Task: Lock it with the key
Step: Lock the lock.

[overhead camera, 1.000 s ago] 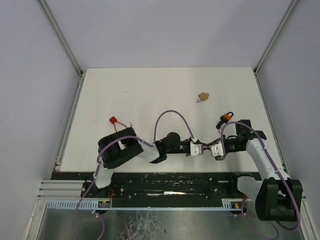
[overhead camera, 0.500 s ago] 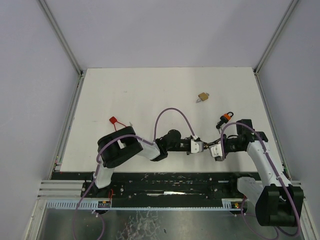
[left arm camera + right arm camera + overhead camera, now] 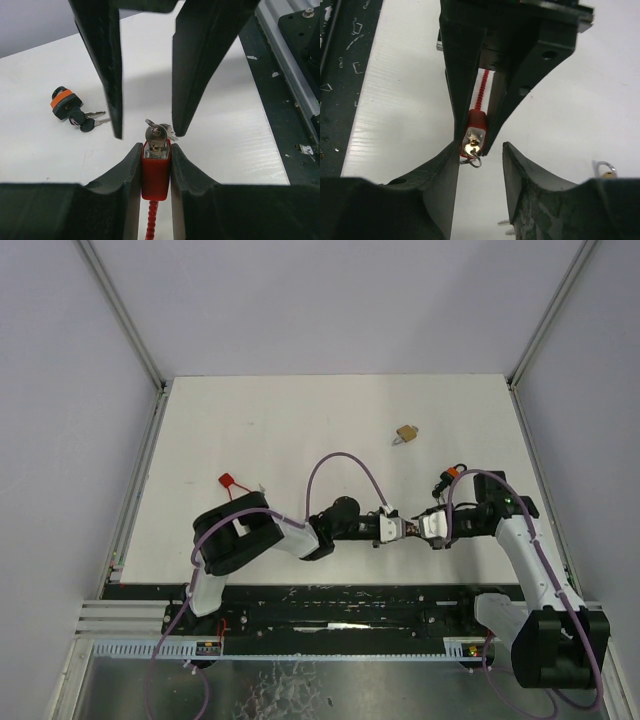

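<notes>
Red padlock [image 3: 155, 172], with the key [image 3: 156, 134] in its end, is clenched in my left claw [image 3: 155, 150] over the white counter [image 3: 225, 130]. My right claw [image 3: 481, 147] is released, its fingers apart on either side of the key. An orange padlock [image 3: 64, 102] lies nearby.

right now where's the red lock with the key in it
Top view, centre-right near the table's front edge: the red lock is clamped in the left gripper, its key between the right gripper's open fingers, the orange padlock beyond.

The lock [image 3: 155, 172] is red, its key [image 3: 156, 134] silver, the table [image 3: 235, 125] white.
</notes>
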